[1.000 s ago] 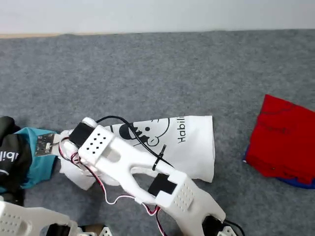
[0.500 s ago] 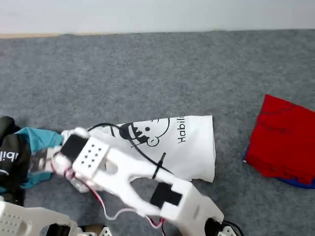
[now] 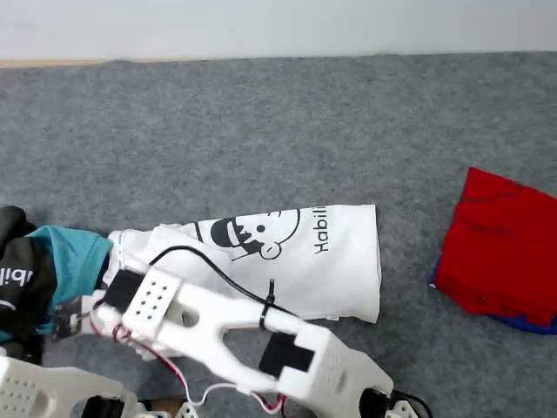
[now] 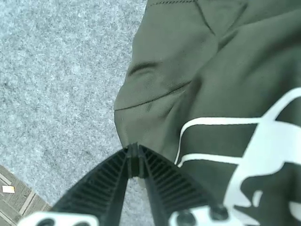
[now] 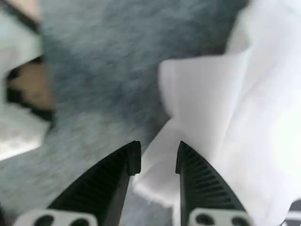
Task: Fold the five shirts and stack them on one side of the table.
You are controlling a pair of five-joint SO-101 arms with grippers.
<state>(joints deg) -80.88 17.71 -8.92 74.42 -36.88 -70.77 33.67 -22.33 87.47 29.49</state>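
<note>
Straddling an edge of the white shirt (image 5: 225, 94), the right hand (image 5: 157, 151), narrowly spread, seemingly loose.

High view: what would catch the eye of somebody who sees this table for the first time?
A white shirt with a cartoon print lies flat in the middle of the grey table, with the white right arm across its near edge. At the table's right edge a folded red shirt sits on a blue one.
</note>
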